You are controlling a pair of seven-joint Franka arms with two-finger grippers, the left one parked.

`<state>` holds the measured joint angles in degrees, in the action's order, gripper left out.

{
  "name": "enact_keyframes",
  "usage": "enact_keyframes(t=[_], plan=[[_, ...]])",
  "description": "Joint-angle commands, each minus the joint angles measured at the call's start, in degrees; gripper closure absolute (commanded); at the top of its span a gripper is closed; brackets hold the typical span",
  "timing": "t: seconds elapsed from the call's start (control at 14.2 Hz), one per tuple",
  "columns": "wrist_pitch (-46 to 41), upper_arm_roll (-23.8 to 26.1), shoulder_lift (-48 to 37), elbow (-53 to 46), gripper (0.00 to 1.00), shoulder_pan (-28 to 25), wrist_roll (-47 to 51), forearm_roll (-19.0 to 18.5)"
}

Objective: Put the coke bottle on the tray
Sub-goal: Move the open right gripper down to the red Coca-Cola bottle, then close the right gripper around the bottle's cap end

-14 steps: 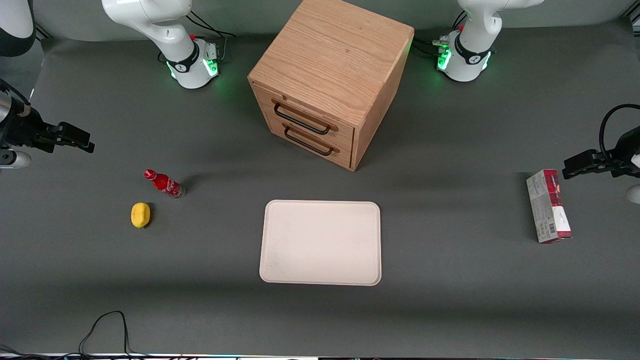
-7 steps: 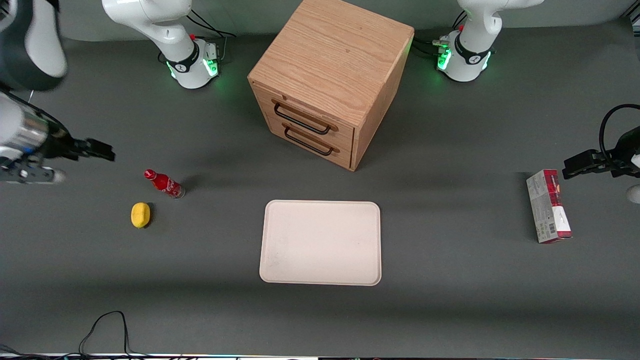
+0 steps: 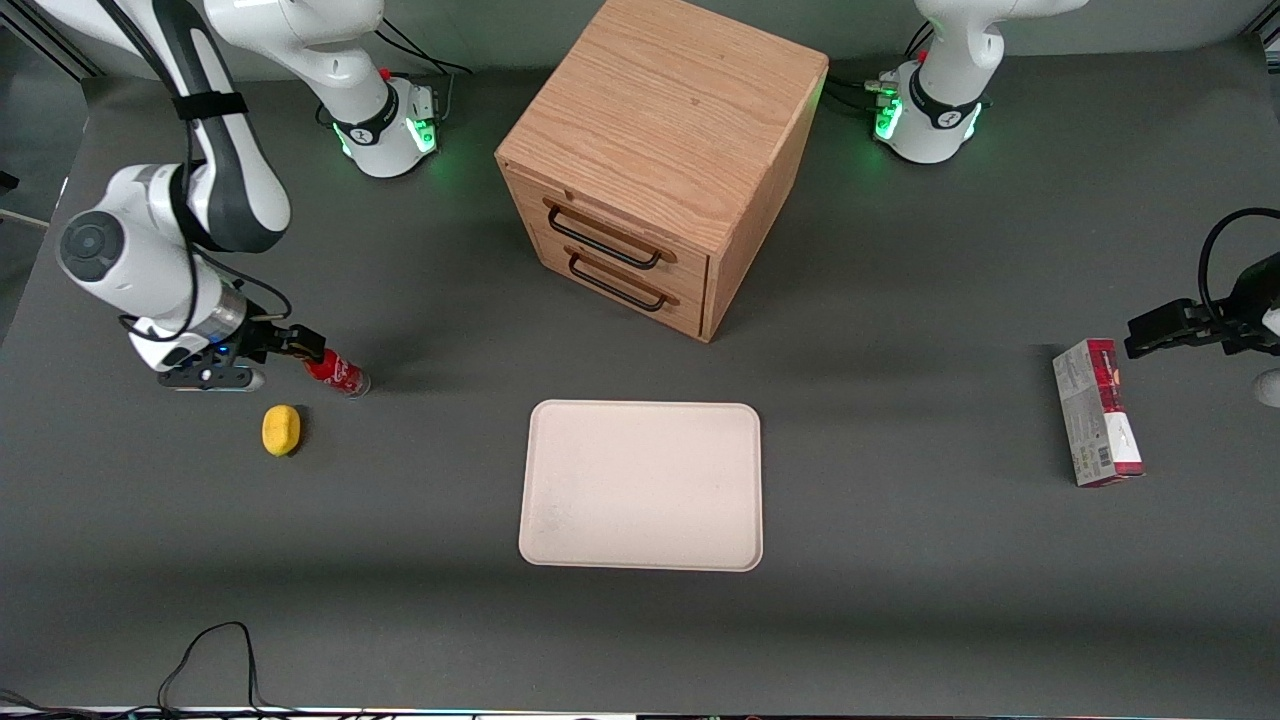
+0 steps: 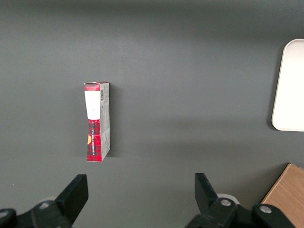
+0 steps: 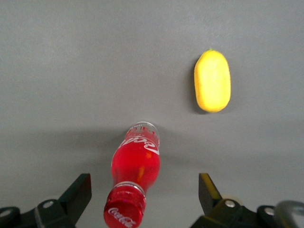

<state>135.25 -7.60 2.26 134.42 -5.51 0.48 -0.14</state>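
Observation:
The coke bottle (image 3: pixel 343 377) is small, red, with white script and a clear base. It stands on the grey table toward the working arm's end, well apart from the cream tray (image 3: pixel 640 485). My right gripper (image 3: pixel 300 346) is open and sits just above the bottle's top, so its cap is covered in the front view. In the right wrist view the bottle (image 5: pixel 137 164) rises between the two spread fingers of the gripper (image 5: pixel 142 190), with gaps on both sides and no contact. The tray is bare; its edge shows in the left wrist view (image 4: pixel 289 85).
A yellow lemon-like lump (image 3: pixel 281 430) lies beside the bottle, nearer the front camera; it also shows in the right wrist view (image 5: pixel 212 81). A wooden drawer cabinet (image 3: pixel 660 150) stands farther back than the tray. A red-and-grey carton (image 3: pixel 1096 412) lies toward the parked arm's end.
The right arm has swung in from the table's edge toward the bottle, and its gripper now sits over the bottle's cap. The bottle, lemon and tray have not moved.

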Motion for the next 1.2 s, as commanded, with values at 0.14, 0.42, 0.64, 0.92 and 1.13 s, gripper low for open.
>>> enact_keyframes(t=[0.14,0.42,0.64,0.92,1.13], plan=[[0.4,0.2,-1.5,1.3,0.09,0.2,-0.9,1.1],[-0.5,0.2,-1.7,0.7,1.0,0.3,-0.7,5.5],[-0.5,1.2,-1.8,-0.5,1.0,0.5,-0.6,7.0],[-5.8,5.1,-1.7,-7.3,1.0,1.1,0.8,6.9],[-20.2,6.6,-0.5,-20.6,1.0,2.3,1.3,6.2]])
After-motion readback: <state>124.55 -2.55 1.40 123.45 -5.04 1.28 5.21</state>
